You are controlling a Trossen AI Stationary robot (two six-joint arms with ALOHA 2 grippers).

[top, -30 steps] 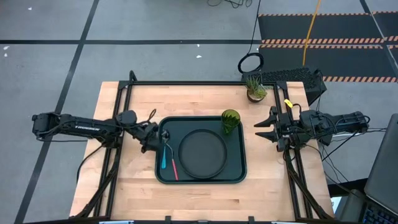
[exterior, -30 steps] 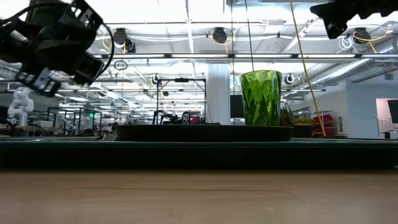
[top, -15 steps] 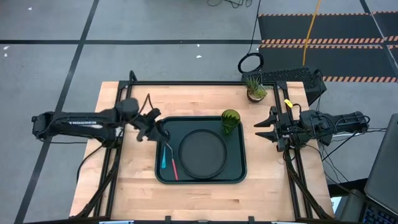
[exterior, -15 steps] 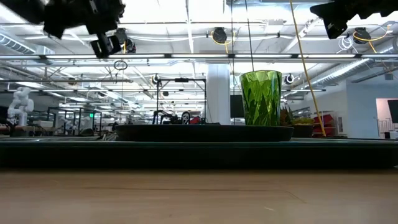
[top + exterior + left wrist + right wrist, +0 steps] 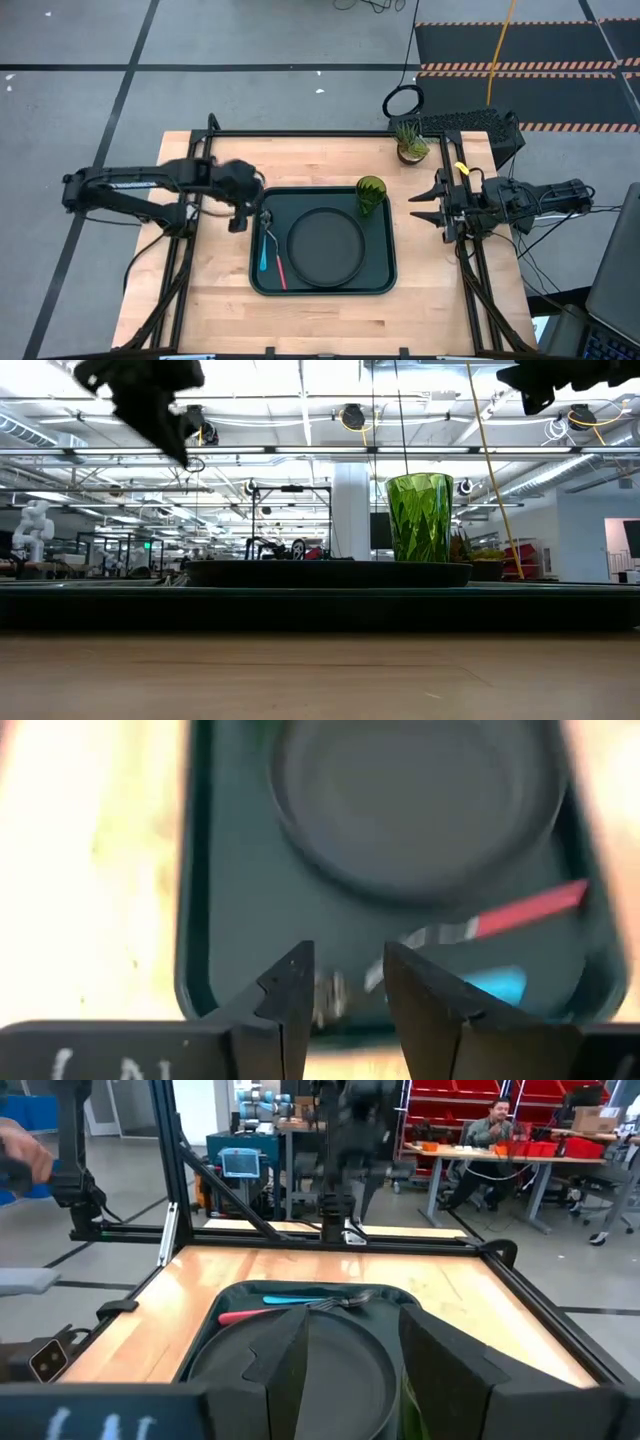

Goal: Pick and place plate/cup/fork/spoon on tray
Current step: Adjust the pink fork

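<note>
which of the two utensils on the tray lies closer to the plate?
The fork, red-pink handle, lies closer to the plate. The spoon, light blue handle, lies on its outer side, by the tray edge.

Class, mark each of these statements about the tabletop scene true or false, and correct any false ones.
1. The plate lies on the tray. True.
2. The cup stands on the bare wood beside the tray. False: it stands on the tray, in a far corner.
3. The fork and the spoon lie on the tray beside the plate. True.
4. The left gripper holds the spoon. False: its fingers are apart with nothing between them, at the tray's left edge.
5. The right gripper is over the plate. False: it waits off the tray's right side, empty.
</note>
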